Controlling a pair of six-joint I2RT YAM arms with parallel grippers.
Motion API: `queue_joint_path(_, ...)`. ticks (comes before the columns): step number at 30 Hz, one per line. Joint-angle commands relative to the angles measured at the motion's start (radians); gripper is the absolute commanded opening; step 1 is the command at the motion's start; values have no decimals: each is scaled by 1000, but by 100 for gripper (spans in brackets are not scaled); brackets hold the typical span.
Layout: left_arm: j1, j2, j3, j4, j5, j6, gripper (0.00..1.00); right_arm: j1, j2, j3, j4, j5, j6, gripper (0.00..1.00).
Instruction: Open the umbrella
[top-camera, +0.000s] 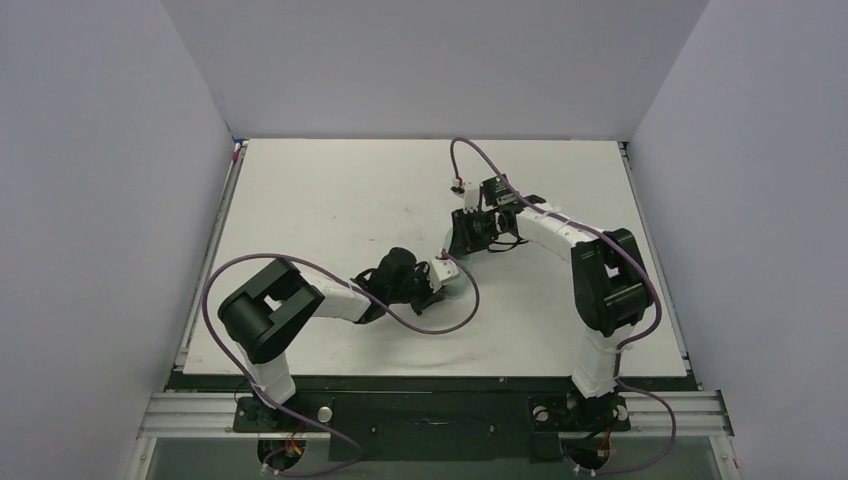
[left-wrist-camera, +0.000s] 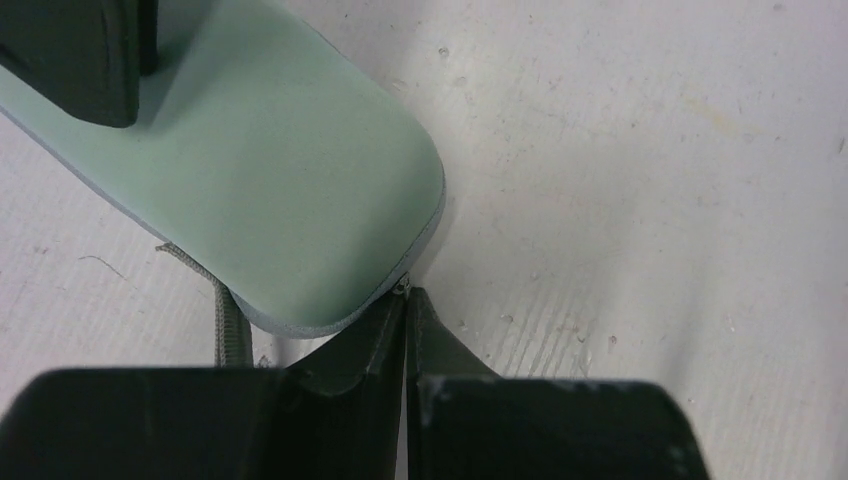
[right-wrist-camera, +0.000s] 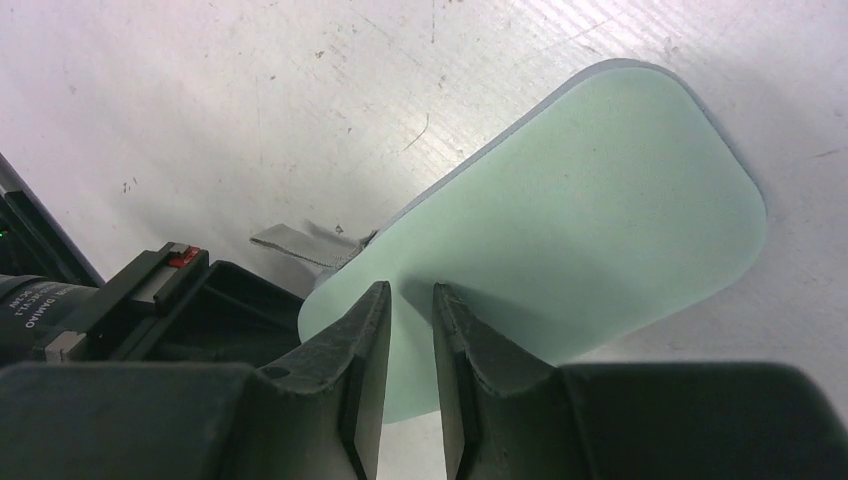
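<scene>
Umbrella: not visible as such in any view; only a mint-green oval case (left-wrist-camera: 290, 170) shows, so where the umbrella lies cannot be told.
Case: lies flat on the white surface (left-wrist-camera: 650, 150), between the two tools, with a grey seam running round its rim.
Left tool (left-wrist-camera: 405, 300): fingers pressed together, tips touching the rounded end of the case at the seam, where a small metal tab (left-wrist-camera: 402, 286) sits. Whether the tab is pinched cannot be told.
Right tool (right-wrist-camera: 408, 300): fingers a narrow gap apart, with nothing seen between them. Its tips are set on the flat top face of the case, well short of the opposite end.
Strap (left-wrist-camera: 225, 320): grey woven loop lying on the surface just beside the case rim, close to the left tool.
</scene>
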Motion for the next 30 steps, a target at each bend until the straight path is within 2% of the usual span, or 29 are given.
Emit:
queue_joint_path(1, 35, 40, 61, 15, -68, -120, 0, -7, 26, -79, -83, 145, -28, 21)
queue_joint_path(5, 100, 37, 82, -29, -59, -117, 0, -44, -8, -83, -151, 109, -60, 26)
queue_joint_path(10, 174, 46, 116, -57, 23, -116, 0, -59, -119, -91, -262, -50, -162, 56)
queue_joint_path(11, 185, 51, 121, -55, 52, -113, 0, -65, -138, -96, -271, -66, -211, 63)
queue_joint_path(13, 194, 58, 129, -50, 96, -100, 0, -92, -186, -82, -300, -105, -312, 72)
queue_joint_path(15, 197, 69, 140, -50, 117, -81, 0, -119, -186, -31, -341, -95, -438, 75)
queue_joint_path(18, 200, 88, 157, -58, 134, -66, 0, -139, -107, 135, -431, -20, -603, 75)
queue_joint_path(24, 208, 104, 148, -41, 151, -43, 0, -140, 113, 396, -580, -46, -704, 75)
queue_joint_path(30, 216, 103, 148, -32, 153, -37, 0, -84, 221, 456, -697, -118, -796, 75)
